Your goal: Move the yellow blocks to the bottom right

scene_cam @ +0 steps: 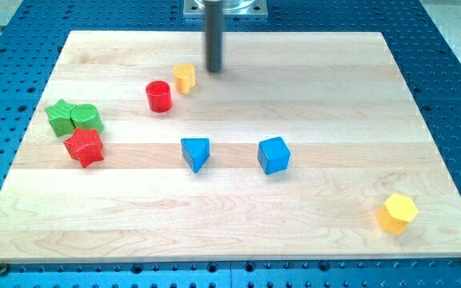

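With one yellow hexagonal block (397, 213) already near the desk's (310, 88) bottom right corner, the gripless tool's tip (214, 70) beside the small yellow block (184, 78) risks nudging that block.

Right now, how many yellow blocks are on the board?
2. One yellow block sits near the view's top, just left of my tip; the other yellow block lies bottom right. None seem hidden.

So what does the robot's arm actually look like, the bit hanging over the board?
It has no end effector with fingers, just a straight, smooth, dark grey rod. It hangs in front of a square silver metal plate at the view's top. My tip is the rod's blunt lower end. No cables or markings show.
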Motion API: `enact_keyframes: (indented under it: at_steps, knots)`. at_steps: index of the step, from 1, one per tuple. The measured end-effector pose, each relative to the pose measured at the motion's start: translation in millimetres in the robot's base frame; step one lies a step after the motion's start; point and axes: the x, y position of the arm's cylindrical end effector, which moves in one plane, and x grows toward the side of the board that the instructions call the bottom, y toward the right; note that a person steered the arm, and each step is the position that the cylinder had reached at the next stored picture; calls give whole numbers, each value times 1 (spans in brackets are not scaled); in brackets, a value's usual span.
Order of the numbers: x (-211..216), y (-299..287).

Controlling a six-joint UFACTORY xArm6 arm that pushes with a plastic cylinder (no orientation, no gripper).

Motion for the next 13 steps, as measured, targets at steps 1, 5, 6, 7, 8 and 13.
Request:
enact_keyframes:
  at_steps: [1, 5, 6, 7, 8, 13]
  knots:
    - [35, -66]
    - [56, 189]
    - [37, 189]
    - [94, 191]
    - [142, 183]
    - [174, 201]
